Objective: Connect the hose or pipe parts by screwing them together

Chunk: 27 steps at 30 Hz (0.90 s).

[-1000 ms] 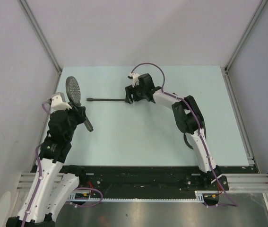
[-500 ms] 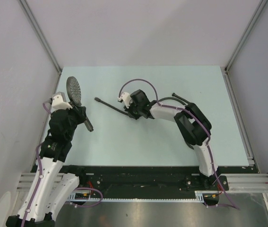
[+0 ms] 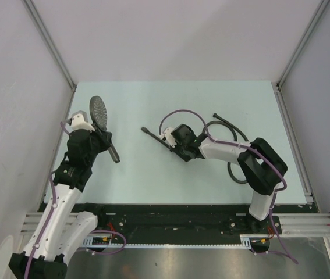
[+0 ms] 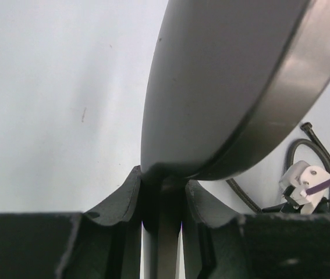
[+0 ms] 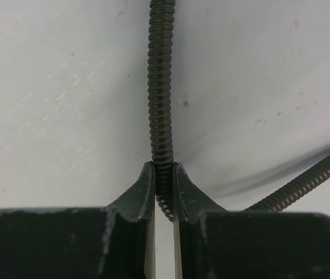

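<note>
The left claw (image 3: 102, 138) is clamped on the shower head (image 3: 99, 110), over the left side of the desk (image 3: 153, 180). It grips the handle just below the round head. In the left wrist view, both fingers (image 4: 127, 200) press against the narrow neck, and the head (image 4: 229, 75) fills the picture above them. From overhead the dotted face shows, tilted, at the far end of the claw. The free end of the handle juts out on the claw's near side, toward the middle of the desk.

The right claw (image 3: 170, 145) is closed on the hose (image 3: 156, 138), near mid-desk. In the right wrist view the ribbed hose (image 5: 160, 87) runs straight up from between the two fingers (image 5: 144, 189), pinched tight. A second stretch crosses the lower right corner behind the claw. From overhead a short length sticks out past the claw toward the far left and ends in a small fitting. The rest trails behind the claw in loose loops on the right half of the desk, with the other end lying toward the far side.

The fitting and the free end of the handle are near each other but apart, with bare desk between them. Whether the gripped stretch touches the desk cannot be told.
</note>
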Each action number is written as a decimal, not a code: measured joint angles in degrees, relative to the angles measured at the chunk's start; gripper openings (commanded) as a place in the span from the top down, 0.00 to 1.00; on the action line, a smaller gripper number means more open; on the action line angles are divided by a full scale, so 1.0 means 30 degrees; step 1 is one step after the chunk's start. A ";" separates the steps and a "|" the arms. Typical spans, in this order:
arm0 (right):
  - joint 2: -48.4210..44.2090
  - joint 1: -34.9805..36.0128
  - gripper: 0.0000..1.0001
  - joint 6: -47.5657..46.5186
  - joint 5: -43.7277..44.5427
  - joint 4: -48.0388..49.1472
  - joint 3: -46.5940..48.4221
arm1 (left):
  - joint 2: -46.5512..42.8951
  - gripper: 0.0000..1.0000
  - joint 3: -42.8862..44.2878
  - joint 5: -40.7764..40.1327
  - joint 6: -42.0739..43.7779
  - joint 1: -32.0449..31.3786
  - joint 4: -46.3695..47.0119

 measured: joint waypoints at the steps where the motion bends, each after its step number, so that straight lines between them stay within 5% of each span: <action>1: -0.0233 0.0182 0.88 0.0415 0.0211 -0.0240 -0.0117 | 0.0321 1.00 -0.0022 0.0328 -0.0182 0.0000 0.0000; 4: -0.1071 0.0175 0.78 0.1574 0.0146 -0.0707 -0.0277 | 0.0940 0.99 -0.0080 0.0933 -0.0466 0.0007 0.0022; 5: -0.1421 -0.0131 0.62 0.1960 -0.0015 -0.0780 -0.0291 | 0.1151 1.00 -0.0080 0.1217 -0.0546 0.0022 0.0029; 8: -0.2361 -0.0736 0.40 0.2922 -0.0656 -0.0546 -0.0291 | 0.1501 1.00 -0.0080 0.1647 -0.0707 0.0160 0.0146; 11: -0.2812 -0.1078 0.34 0.3665 -0.1603 0.0816 -0.0291 | 0.1836 1.00 -0.0073 0.2171 -0.0838 0.0481 0.0386; 19: -0.0146 -0.1042 0.32 0.5537 -0.2725 0.8342 0.1370 | 0.1785 1.00 -0.0270 0.2841 -0.1144 0.1712 0.1158; 27: 0.7060 -0.0430 0.38 0.8386 0.0117 0.6987 0.9857 | 0.1581 1.00 -0.0590 0.3344 -0.1260 0.1792 0.1348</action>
